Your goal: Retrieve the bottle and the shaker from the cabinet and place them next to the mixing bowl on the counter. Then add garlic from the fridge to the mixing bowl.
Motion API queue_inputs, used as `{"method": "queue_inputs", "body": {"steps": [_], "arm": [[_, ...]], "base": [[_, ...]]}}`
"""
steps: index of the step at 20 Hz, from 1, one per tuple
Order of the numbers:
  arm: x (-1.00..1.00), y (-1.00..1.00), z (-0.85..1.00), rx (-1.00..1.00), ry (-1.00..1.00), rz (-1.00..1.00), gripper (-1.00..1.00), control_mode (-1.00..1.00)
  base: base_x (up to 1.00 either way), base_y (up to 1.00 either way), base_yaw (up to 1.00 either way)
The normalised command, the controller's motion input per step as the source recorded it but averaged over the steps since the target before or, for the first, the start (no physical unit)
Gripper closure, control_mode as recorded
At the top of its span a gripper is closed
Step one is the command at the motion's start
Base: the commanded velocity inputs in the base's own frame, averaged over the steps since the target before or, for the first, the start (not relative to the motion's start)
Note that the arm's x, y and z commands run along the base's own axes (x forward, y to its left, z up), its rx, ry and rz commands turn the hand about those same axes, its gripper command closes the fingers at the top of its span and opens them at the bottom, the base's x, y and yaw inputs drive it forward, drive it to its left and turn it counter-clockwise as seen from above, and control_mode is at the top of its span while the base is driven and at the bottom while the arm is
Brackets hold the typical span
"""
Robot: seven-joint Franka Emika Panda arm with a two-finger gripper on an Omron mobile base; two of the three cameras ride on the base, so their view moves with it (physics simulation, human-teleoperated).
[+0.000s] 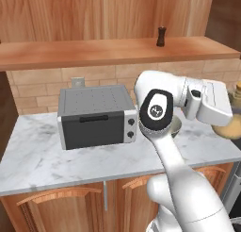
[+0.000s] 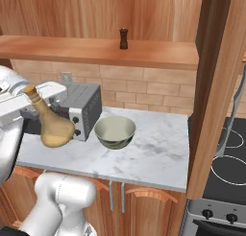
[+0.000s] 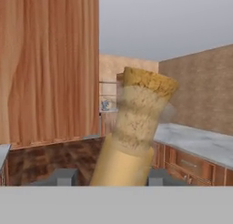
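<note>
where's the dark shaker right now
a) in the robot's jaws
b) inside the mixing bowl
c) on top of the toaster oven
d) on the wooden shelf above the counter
d: the shaker stands upright on the wooden shelf, well above the mixing bowl and the toaster oven, while the jaws are closed on the tan bottle.

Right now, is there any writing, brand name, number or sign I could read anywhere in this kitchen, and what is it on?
No readable words or numbers anywhere.
White emblem on the robot arm's dark round joint cap: a logo mark, not letters.
Toaster oven: two plain knobs, no legible markings.
Bottle in the end effector: no label.
Shaker on the shelf: unmarked.
Stove knobs: too small to tell.
</note>
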Motion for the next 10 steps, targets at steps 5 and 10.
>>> {"method": "queue_inputs", "body": {"steps": [5, 10], "arm": [[-0.26, -0.11, -0.12, 0.0, -0.01, 0.01, 1.0, -1.0], [-0.05, -0.36, -0.12, 0.0, -0.01, 0.12, 1.0, -1.0]], "base": [[0.0, 0.0, 0.0], [0.0, 0.0, 0.0]]}}
